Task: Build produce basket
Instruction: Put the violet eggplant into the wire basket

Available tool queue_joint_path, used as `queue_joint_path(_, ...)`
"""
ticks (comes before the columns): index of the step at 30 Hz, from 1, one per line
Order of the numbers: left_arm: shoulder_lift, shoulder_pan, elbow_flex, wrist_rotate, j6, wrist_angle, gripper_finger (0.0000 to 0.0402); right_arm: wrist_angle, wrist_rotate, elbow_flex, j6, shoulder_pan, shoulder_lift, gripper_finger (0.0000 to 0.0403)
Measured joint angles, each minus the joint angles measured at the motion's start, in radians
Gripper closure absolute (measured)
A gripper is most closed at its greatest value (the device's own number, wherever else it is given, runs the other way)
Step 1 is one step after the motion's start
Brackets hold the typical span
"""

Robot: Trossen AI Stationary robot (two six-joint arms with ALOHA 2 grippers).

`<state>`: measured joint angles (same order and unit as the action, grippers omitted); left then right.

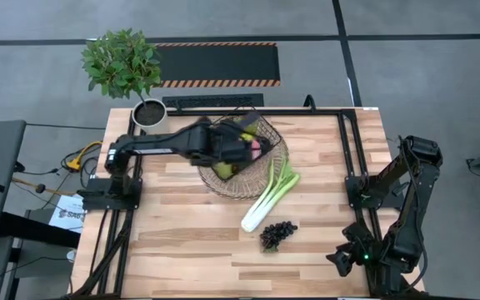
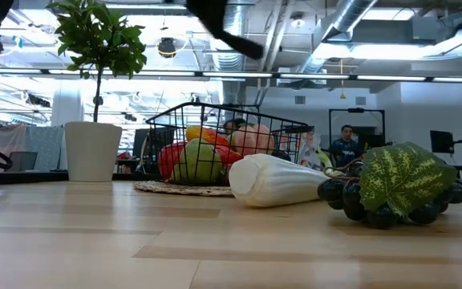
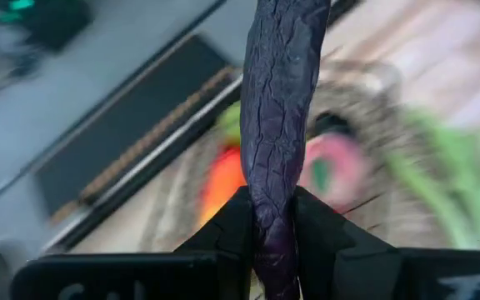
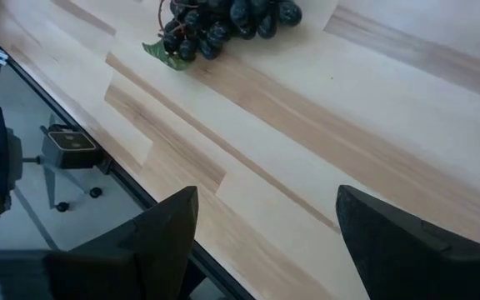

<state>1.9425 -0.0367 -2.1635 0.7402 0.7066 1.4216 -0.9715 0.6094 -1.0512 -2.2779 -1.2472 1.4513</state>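
Observation:
The dark wire basket (image 1: 261, 137) (image 2: 223, 128) stands on a round wicker tray (image 1: 223, 185) at the table's far middle. It holds produce, among it a green apple (image 2: 199, 162) and a peach (image 2: 252, 138). My left gripper (image 3: 273, 208) hangs over the basket (image 1: 238, 150), shut on a dark purple aubergine (image 3: 278, 92). A white-green leek (image 1: 270, 197) leans with its leafy end on the tray's rim. Dark grapes (image 1: 278, 234) lie on the table nearer the front. My right gripper (image 4: 267, 218) waits open at the near right (image 1: 341, 260). My left gripper pinches the aubergine between its two fingers (image 3: 233, 227), on its narrow part (image 3: 272, 218). The wrinkled body runs on past the fingertips, along the line in which the fingers point. It is lifted clear, above the basket.
A potted green plant (image 1: 123, 65) in a white pot (image 2: 93, 151) stands at the table's far left corner. Black frame rails (image 1: 347, 158) run along the far and right sides. Bare wood lies at the near left and between the grapes and the right arm.

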Motion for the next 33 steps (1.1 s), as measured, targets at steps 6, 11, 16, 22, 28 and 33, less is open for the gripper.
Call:
queue_joint_path(6, -0.024, -0.049, 0.092, 0.053, 0.159, 0.108, 0.0358, -0.023, 0.002, 0.0, 0.001, 0.0, 0.0, 0.0097)
queue_joint_path(11, -0.026, -0.074, 0.294, -0.001, 0.192, -0.012, 0.0358, -0.026, 0.002, 0.0, 0.001, 0.0, 0.0, 0.0097)
queue_joint_path(16, -0.026, -0.081, 0.484, -0.025, 0.176, -0.119, 0.0358, -0.026, 0.001, 0.0, 0.001, -0.002, 0.0, 0.0097)
queue_joint_path(22, -0.027, -0.066, 0.593, -0.049, 0.178, -0.215, 0.0358, -0.027, -0.001, 0.0, 0.001, -0.002, 0.0, 0.0097)
queue_joint_path(28, -0.028, -0.05, 0.591, -0.098, 0.052, -0.314, 0.0332, -0.034, -0.002, 0.0, 0.006, -0.002, 0.0, 0.0097)
queue_joint_path(33, -0.028, -0.037, 0.586, -0.152, 0.028, -0.327, 0.0254, -0.043, -0.002, 0.0, 0.008, -0.002, 0.0, 0.0097)
